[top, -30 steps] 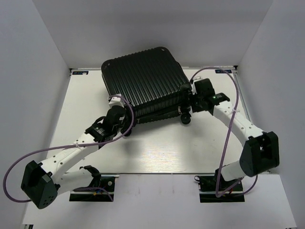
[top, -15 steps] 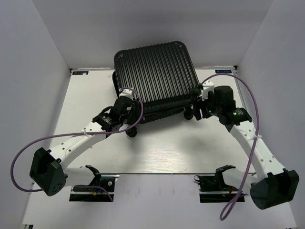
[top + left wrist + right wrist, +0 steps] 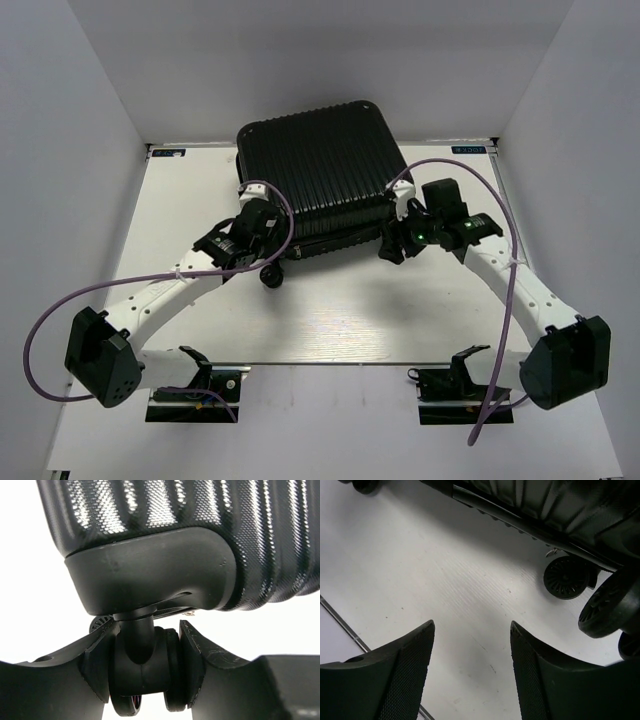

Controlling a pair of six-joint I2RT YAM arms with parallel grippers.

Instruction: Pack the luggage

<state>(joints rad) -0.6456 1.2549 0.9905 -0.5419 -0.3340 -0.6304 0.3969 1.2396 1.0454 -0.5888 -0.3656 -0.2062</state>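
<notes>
The luggage (image 3: 315, 165) lies closed at 12 o'clock on the desk (image 3: 330, 320). The left claw (image 3: 146, 652) clamps its near-left caster wheel (image 3: 142, 677); the right claw (image 3: 472, 640), apart, has the right caster (image 3: 566, 576) at 2 o'clock.

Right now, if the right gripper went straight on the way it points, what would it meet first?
Most likely the bare table: the open right gripper frames only white surface. The luggage and its wheel sit off to the upper right, though depth is unclear.
</notes>
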